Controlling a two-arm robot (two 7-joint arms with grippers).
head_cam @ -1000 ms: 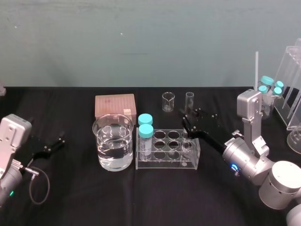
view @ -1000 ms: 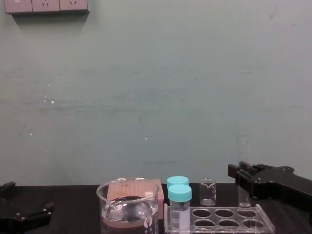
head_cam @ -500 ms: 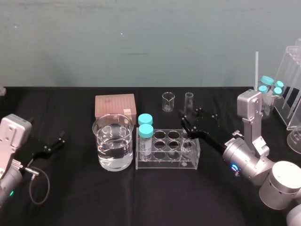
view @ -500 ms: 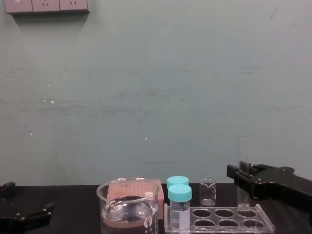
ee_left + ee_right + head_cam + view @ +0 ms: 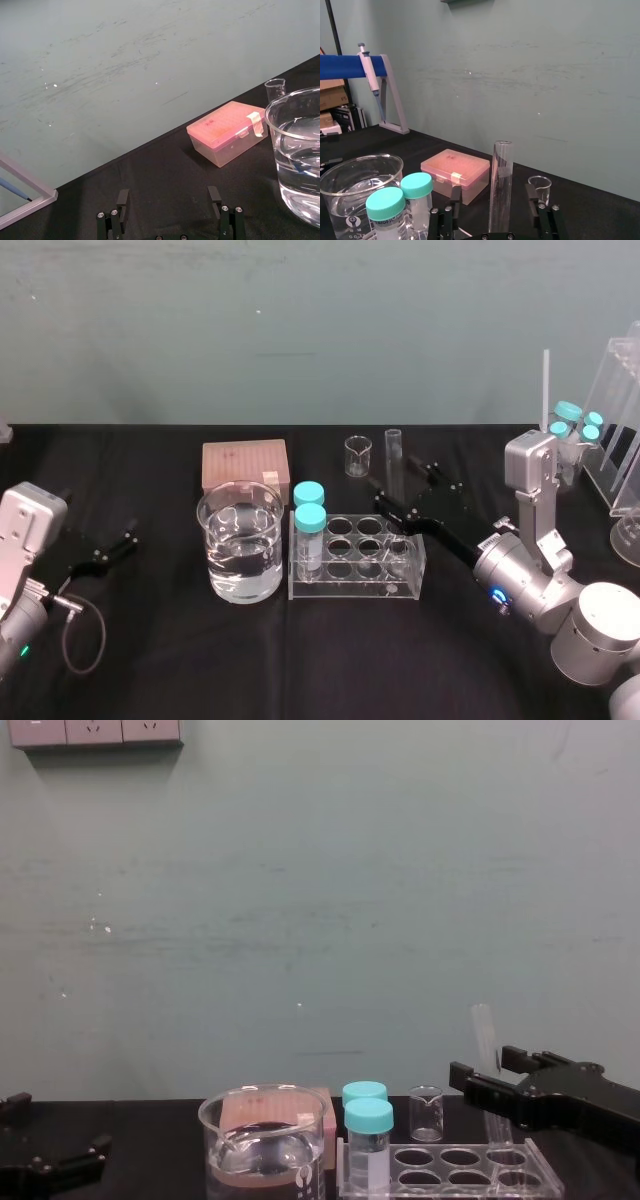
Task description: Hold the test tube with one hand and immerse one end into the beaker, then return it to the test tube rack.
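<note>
Black cloth [image 5: 300, 660] covers the whole table, matte and a bit dusty. Nearest in on the left is the left gripper [image 5: 130, 542], parked low over the cloth with its flat jaws spread and nothing between them.

Over on the right, the right gripper [image 5: 395, 490] reaches in toward the right end of the rack [image 5: 355, 585]. Its jaws are spread too, and the one tube [image 5: 393, 455] stands between them. From the right wrist view there's a gap on both sides, so it's not pinched. The tube is long, thin clear glass with no cap, tilted a little, and its lower end drops to the rack's right end.

The rack is clear acrylic with two rows of round holes. Two teal-capped vials [image 5: 309, 505] sit at its left end. Just left of it is one big round glass beaker [image 5: 240, 540], partly full of clear liquid.

Behind those are one pink plastic box [image 5: 245, 465] with a strip of tape and one tiny beaker [image 5: 357, 455]. Then there's the scuffed teal wall [image 5: 300, 330].
</note>
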